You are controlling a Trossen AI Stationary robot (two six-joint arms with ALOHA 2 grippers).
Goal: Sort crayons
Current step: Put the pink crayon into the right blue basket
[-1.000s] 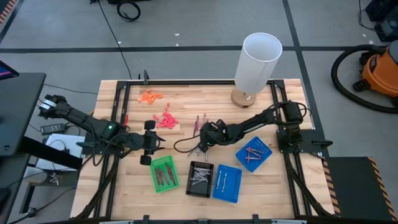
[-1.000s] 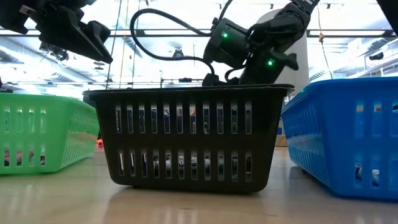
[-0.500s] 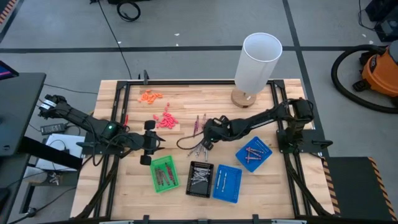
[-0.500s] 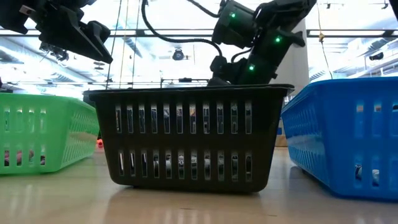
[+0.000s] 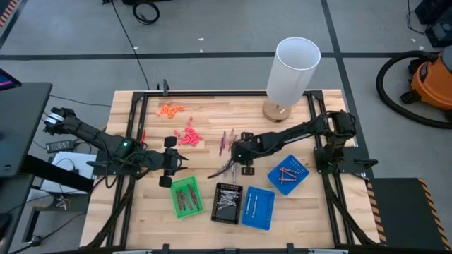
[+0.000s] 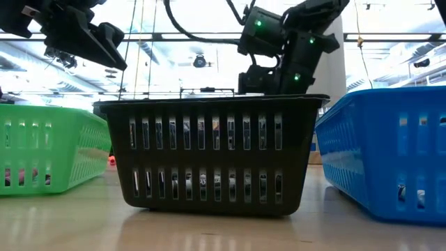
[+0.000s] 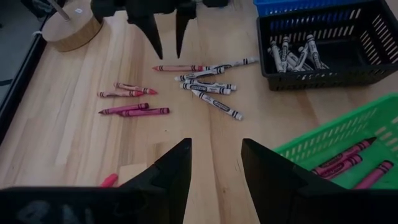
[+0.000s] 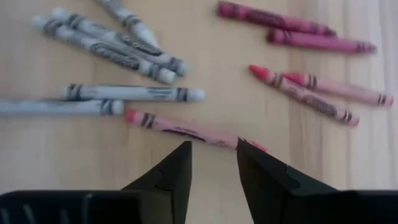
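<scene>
Hovering spread, right claw point(image 8: 211, 163) over crayons point(image 8: 130, 93), labels unreadable; left claw point(image 7: 214, 163) spread.

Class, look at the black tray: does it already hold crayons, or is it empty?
It holds crayons. The left wrist view shows several grey crayons lying inside the black tray.

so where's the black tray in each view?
High: black tray at the near table edge, between the green tray and a blue tray.
Low: front and centre.
Left wrist: upper right corner, grey crayons inside.
Right wrist: not in it.
Shared landmark: the green tray beside it.
</scene>
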